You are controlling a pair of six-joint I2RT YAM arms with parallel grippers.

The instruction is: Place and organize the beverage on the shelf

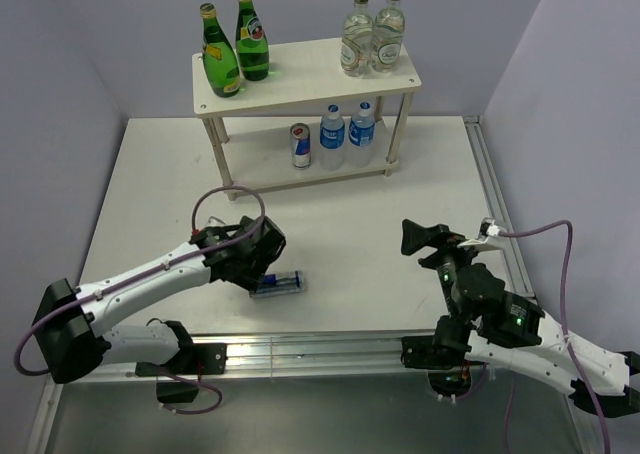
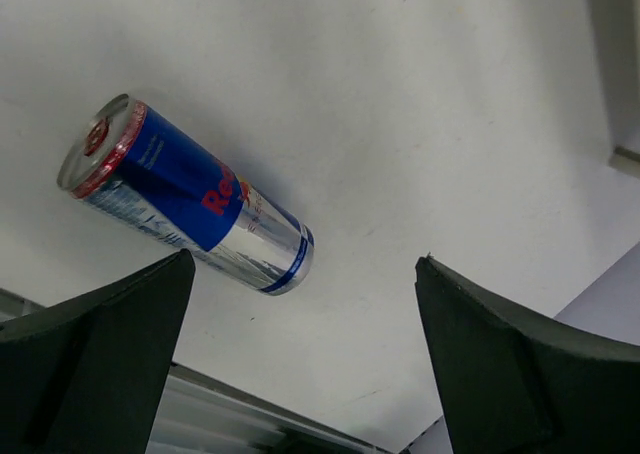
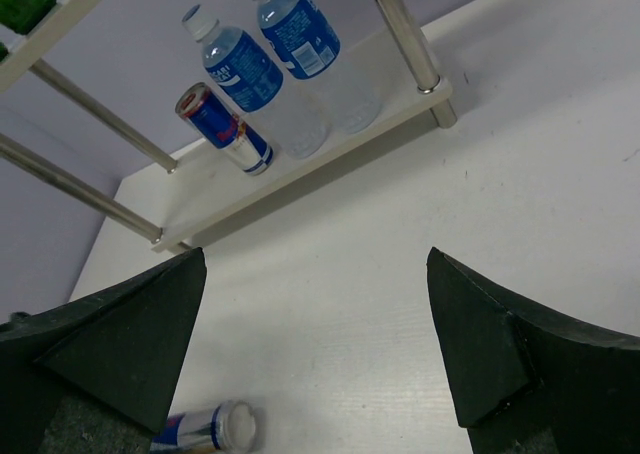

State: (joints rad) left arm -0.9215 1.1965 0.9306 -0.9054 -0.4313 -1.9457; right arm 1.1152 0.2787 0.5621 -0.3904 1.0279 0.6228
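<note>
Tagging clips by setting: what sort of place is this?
Probably a robotics lab test cell: plain lilac walls around a white tabletop, a left robot arm and right robot arm bolted at its edge.

White table (image 1: 380, 244) with shelf (image 1: 310, 74) and sideways can (image 1: 278, 285)

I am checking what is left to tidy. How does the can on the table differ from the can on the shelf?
The can on the table lies on its side; the can on the shelf stands upright. The first rests on the table; the second sits on the lower board beside two water bottles. Both are silver and blue with red print.
</note>
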